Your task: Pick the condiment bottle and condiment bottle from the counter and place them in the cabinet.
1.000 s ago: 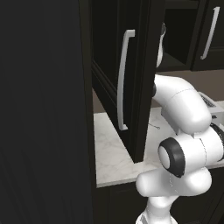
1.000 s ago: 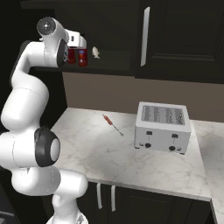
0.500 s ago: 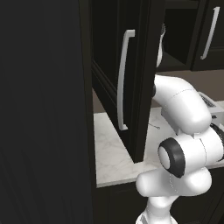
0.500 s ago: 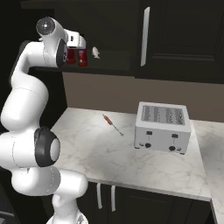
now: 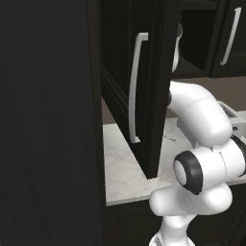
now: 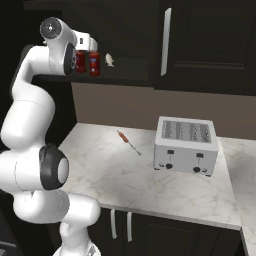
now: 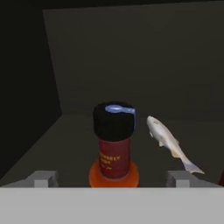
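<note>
Up inside the open cabinet (image 6: 125,45), gripper (image 7: 111,178) spread wide, fingertips (image 7: 43,178) standing clear on either side of the red condiment bottle (image 7: 113,142), gripping nothing. Bottle upright on the dark shelf, black cap on top, a small white fish (image 7: 168,142) lying just beside it. From the right base view, red bottle (image 6: 93,63) at the hand, fish (image 6: 109,60) near it. Down on the marble counter (image 6: 125,175): a silver toaster (image 6: 186,145) and a thin red-tipped utensil (image 6: 128,142), well apart.
</note>
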Tool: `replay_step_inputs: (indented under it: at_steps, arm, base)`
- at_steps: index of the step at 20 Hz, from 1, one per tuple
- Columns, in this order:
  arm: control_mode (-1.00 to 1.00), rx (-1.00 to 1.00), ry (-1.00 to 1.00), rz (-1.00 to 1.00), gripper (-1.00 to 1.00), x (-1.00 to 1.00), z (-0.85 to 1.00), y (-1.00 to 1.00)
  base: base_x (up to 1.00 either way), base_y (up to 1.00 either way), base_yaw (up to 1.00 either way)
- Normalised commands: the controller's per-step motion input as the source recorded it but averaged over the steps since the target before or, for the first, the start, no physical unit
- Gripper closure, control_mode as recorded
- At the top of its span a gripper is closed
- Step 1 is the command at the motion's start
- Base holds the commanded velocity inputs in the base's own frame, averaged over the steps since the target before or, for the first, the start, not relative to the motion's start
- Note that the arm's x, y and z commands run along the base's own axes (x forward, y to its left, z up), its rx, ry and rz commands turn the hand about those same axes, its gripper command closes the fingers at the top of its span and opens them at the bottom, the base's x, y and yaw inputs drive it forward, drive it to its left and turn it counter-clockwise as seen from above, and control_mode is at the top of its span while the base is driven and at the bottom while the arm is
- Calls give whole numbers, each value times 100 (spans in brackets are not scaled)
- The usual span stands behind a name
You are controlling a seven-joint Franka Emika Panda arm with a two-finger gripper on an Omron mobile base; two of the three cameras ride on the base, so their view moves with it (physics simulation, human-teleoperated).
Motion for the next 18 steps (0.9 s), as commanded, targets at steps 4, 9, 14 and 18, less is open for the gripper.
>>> replay_step_inputs:
  at_steps: [4, 9, 14, 18]
  arm:
    - [-100, 0, -6, 0, -100, 0, 27, 0]
    - [-100, 0, -9, 0, -100, -11, 27, 0]
    - [-100, 0, -12, 0, -100, -55, -5, -8]
    - [-100, 0, -14, 0, -100, -77, -22, -26]
  base:
    - [0, 0, 0]
    - [0, 0, 0]
    - [0, 0, 0]
    - [0, 0, 0]
